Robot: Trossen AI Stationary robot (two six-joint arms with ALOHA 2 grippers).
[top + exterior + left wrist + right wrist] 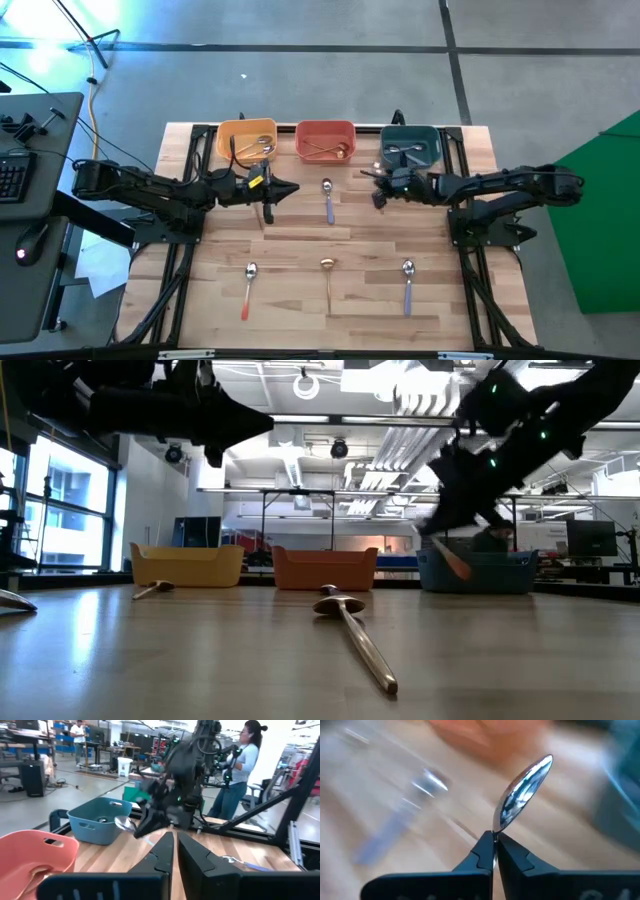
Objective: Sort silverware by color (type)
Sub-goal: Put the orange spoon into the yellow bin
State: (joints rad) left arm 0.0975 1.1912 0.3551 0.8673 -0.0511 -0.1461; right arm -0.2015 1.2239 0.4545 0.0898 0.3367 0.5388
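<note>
1. While its fingers pinch a silver-bowled spoon [522, 795] by the neck, the right gripper [380, 190] hangs just before the teal bin [410, 146].
2. Left gripper [285, 189] — fingers closed, holding nothing — hovers near the yellow bin [246, 140].
3. Five spoons lie loose on the table [300, 300] — one purple-handled spoon [328, 200] before the red bin [325, 140].

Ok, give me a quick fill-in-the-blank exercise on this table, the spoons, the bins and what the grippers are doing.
1. The right gripper is shut on a ____ with a silver bowl.
2. Of the three bins, the one nearest the right gripper is the ____ bin.
3. The number of spoons lying in the table's front row is ____.
4. The left gripper, which holds nothing, is ____.

Missing words: spoon; teal; three; shut
</note>
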